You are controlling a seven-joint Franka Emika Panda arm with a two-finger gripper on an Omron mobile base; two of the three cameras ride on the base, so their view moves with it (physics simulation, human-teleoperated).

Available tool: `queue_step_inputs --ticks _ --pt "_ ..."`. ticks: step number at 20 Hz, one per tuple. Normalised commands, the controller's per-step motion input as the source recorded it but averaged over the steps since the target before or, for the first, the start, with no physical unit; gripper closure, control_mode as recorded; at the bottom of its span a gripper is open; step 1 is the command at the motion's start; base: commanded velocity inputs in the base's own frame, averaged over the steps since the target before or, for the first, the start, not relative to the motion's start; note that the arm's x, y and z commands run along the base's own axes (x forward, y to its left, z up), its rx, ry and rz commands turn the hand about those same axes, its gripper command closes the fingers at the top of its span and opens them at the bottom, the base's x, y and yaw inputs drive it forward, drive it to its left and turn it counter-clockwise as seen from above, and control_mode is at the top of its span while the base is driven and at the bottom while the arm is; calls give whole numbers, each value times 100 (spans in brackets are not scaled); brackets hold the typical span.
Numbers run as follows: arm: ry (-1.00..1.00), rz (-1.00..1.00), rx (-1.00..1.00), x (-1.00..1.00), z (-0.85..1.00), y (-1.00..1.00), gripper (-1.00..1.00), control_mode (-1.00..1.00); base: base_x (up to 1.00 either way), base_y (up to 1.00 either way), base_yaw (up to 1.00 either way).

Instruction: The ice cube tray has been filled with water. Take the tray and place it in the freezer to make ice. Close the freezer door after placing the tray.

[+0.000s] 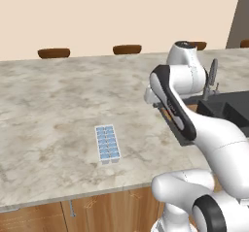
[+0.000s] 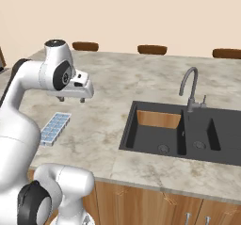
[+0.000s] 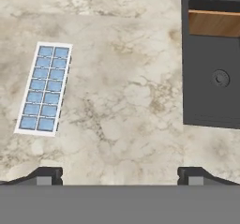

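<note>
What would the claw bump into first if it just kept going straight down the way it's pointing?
Most likely bare marble countertop. The claw is open and points down at the stone between the ice cube tray and the black sink, touching neither. It looks to be well above the counter, though depth is unclear.

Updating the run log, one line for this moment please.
phase: approach | gripper: open, empty, above counter | ice cube tray: untouched, beside sink

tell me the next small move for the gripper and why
Probably shift the gripper sideways over the tray and then lower it. The fingers stand wide apart and hold nothing, hovering above bare counter between the tray and the sink. The tray lies flat and untouched near the counter's front edge.
</note>
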Motion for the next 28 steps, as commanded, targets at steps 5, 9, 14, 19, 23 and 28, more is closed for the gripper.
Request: queue_step_inputs --ticks 5,9,14,19,23,28 --pt "3 13 -15 -4 -13 52 -100 -100 0 0 0" --pt "13 12 -29 -17 -36 44 -100 -100 0 0 0" --pt "3 3 -18 -29 -31 12 -100 -100 0 0 0" --pt "0 2 -7 -27 -22 0 -100 -100 0 0 0" --pt "0 21 0 -28 -17 8 -100 -100 0 0 0" --pt "0 25 -1 0 -28 40 -100 -100 0 0 0"
